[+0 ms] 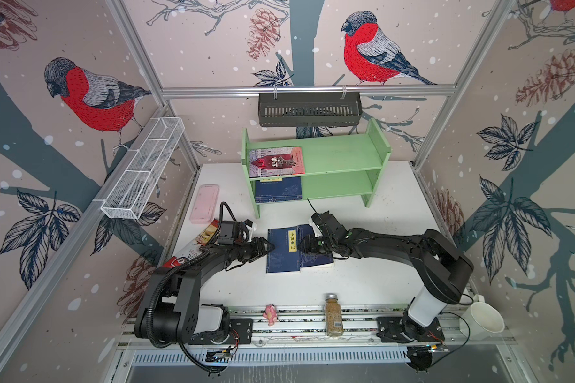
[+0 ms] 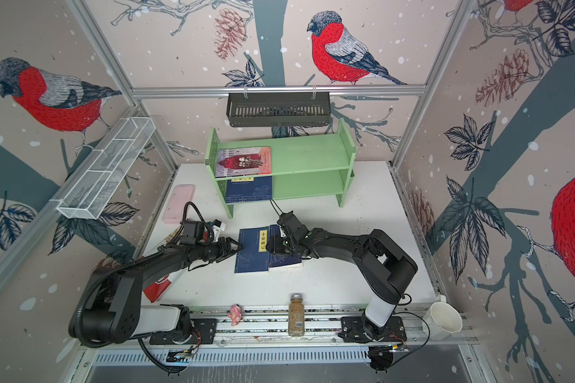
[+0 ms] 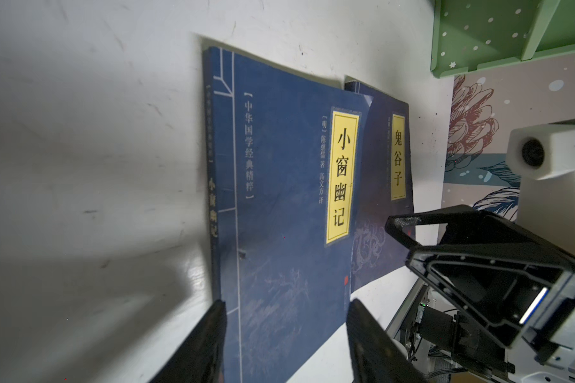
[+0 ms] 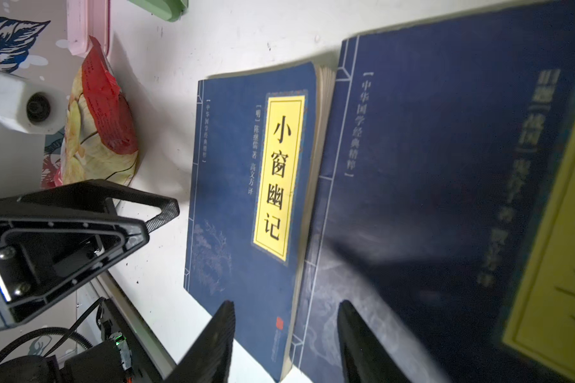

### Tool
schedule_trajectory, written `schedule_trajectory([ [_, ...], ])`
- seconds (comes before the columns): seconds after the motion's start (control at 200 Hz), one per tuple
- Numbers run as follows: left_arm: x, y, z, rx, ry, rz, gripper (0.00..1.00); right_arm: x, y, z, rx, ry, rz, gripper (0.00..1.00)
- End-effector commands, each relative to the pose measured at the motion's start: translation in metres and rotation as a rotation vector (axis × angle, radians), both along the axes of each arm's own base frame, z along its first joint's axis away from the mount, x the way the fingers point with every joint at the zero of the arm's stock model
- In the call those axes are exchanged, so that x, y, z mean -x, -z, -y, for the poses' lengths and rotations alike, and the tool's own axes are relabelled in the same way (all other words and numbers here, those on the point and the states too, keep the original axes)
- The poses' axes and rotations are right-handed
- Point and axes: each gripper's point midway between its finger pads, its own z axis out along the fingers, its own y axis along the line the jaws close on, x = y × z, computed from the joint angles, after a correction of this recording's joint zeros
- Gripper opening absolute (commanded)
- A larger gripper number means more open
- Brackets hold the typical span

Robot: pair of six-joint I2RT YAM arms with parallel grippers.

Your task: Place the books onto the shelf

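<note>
The navy books (image 1: 283,255) lie touching on the counter (image 1: 379,275) at frame centre, below the shelf (image 1: 339,159), with the left end effector (image 1: 270,247) and right end effector (image 1: 300,246) both apart beside them, so I think a shallow pinch may lift only one thin cover.

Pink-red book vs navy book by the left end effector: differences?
The pink-red book has illustrated figures; the navy book has a yellow title label. The pink-red book lies on the top tier of the shelf; the navy book lies on the table. Both lie flat, cover up.
</note>
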Motion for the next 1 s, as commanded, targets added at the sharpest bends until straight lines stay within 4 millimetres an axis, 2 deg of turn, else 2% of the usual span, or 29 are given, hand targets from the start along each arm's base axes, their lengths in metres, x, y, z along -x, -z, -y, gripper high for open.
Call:
schedule_trajectory([
  [0.0,-0.004,0.001,0.0,-0.024,0.019,0.046,0.59,-0.006,0.005,0.0,0.023,0.001,0.023,0.53],
  [0.195,0.002,0.013,-0.007,-0.068,-0.004,0.024,0.6,-0.008,0.015,0.002,0.055,0.005,0.013,0.56],
  [0.37,0.008,0.018,-0.001,-0.042,0.021,0.01,0.63,-0.005,0.016,0.002,0.051,-0.01,0.007,0.57],
  [0.565,0.01,0.027,-0.006,-0.089,0.008,-0.001,0.63,-0.008,0.01,0.007,0.048,0.004,0.018,0.57],
  [0.685,0.007,0.021,-0.013,-0.137,-0.011,0.044,0.63,-0.01,0.006,0.009,0.046,0.008,0.027,0.57],
  [0.82,0.005,0.022,-0.021,-0.184,-0.035,0.048,0.63,-0.007,0.002,0.002,0.003,-0.026,0.016,0.57],
  [0.996,0.01,0.028,-0.014,-0.142,-0.016,0.023,0.63,-0.006,0.004,-0.002,-0.009,-0.039,0.008,0.57],
])
